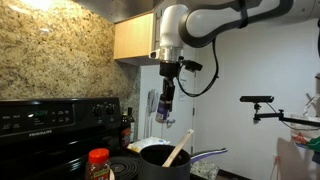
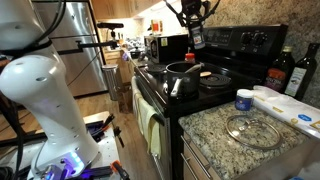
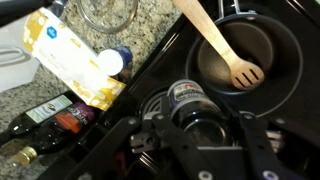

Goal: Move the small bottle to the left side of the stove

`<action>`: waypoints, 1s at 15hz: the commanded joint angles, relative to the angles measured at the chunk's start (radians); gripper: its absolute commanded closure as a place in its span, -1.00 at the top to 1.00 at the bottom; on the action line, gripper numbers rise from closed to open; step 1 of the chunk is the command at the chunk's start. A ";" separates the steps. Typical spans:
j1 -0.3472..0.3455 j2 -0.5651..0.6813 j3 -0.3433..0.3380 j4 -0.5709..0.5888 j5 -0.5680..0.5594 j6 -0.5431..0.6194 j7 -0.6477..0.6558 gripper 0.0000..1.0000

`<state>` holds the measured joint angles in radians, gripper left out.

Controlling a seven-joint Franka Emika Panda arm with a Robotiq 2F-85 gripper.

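Note:
My gripper (image 1: 166,93) hangs high above the black stove (image 1: 55,118) and is shut on the small dark bottle (image 1: 167,103), which has a white and blue label. In an exterior view the gripper (image 2: 195,32) holds the bottle (image 2: 197,40) in front of the stove's back panel (image 2: 245,40). In the wrist view the bottle (image 3: 187,97) sits between the gripper's fingers (image 3: 195,125), over a burner beside the pot.
A dark pot (image 3: 250,45) with a wooden spoon (image 3: 215,45) stands on the stove (image 2: 185,72). An orange-lidded jar (image 1: 98,162) stands near it. The granite counter (image 2: 215,125) holds a glass lid (image 2: 248,128), a white-capped blue container (image 2: 244,99), a box (image 3: 65,60) and dark bottles (image 2: 283,70).

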<state>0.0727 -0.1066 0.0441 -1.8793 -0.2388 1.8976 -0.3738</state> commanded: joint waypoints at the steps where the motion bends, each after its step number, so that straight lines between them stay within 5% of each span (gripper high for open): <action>1: 0.006 0.006 0.008 0.011 0.003 -0.011 -0.013 -0.01; 7: 0.008 0.012 0.009 0.016 0.003 -0.013 -0.033 -0.01; 8: 0.007 0.009 0.004 0.029 0.039 -0.035 -0.041 -0.51; 15: 0.065 0.008 0.082 0.024 0.050 -0.137 0.100 -0.51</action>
<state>0.1089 -0.0953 0.0874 -1.8641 -0.1912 1.7994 -0.3370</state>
